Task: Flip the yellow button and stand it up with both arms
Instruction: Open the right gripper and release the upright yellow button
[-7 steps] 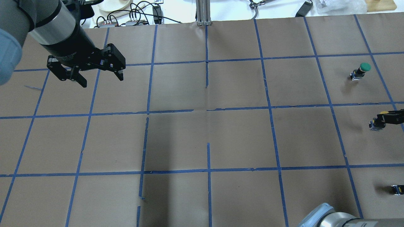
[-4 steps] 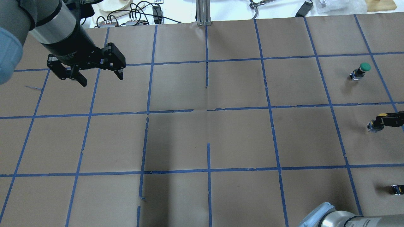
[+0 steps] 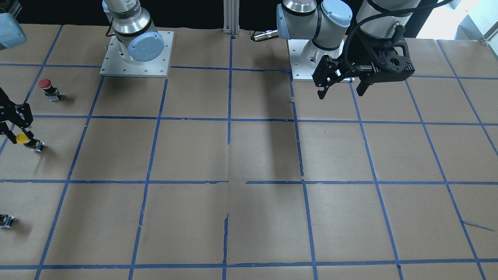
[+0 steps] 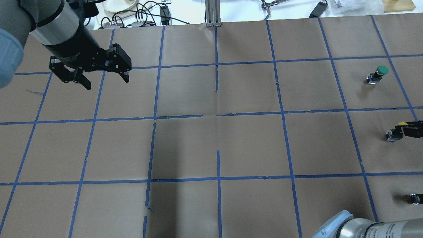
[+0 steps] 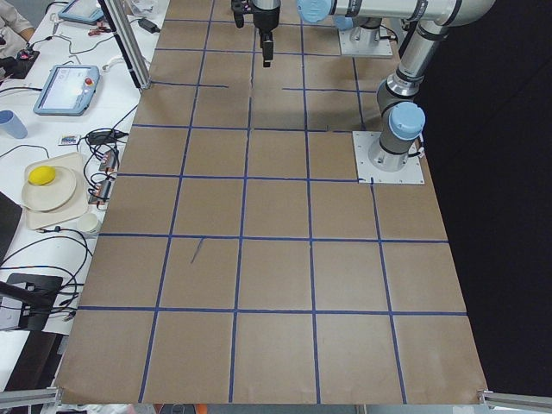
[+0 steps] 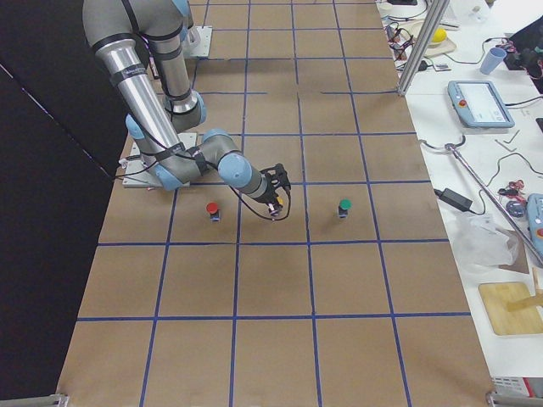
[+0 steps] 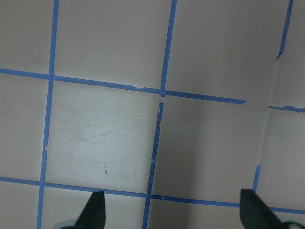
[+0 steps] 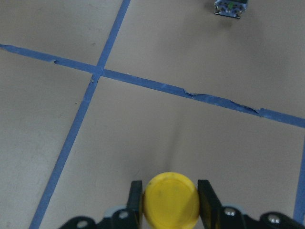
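The yellow button (image 4: 396, 131) is at the table's far right, its yellow cap held between the fingers of my right gripper (image 4: 403, 128), which is shut on it. Its boxy base points toward the table's middle, low over the paper. In the front view the yellow button (image 3: 23, 138) is at the left edge under the right gripper (image 3: 17, 130). The right wrist view shows the yellow cap (image 8: 171, 199) clamped between both fingers (image 8: 136, 200). My left gripper (image 4: 107, 83) is open and empty, raised above the far left, also seen in the front view (image 3: 339, 94).
A green-capped button (image 4: 379, 74) stands beyond the yellow one. A red-capped button (image 3: 48, 88) stands on its robot side. Its small black base (image 4: 416, 198) lies at the right edge of the top view. Brown paper with blue tape grid (image 4: 218, 119) covers the table.
My right gripper with the yellow button has shifted slightly toward the robot and the right edge. The left gripper has barely moved.
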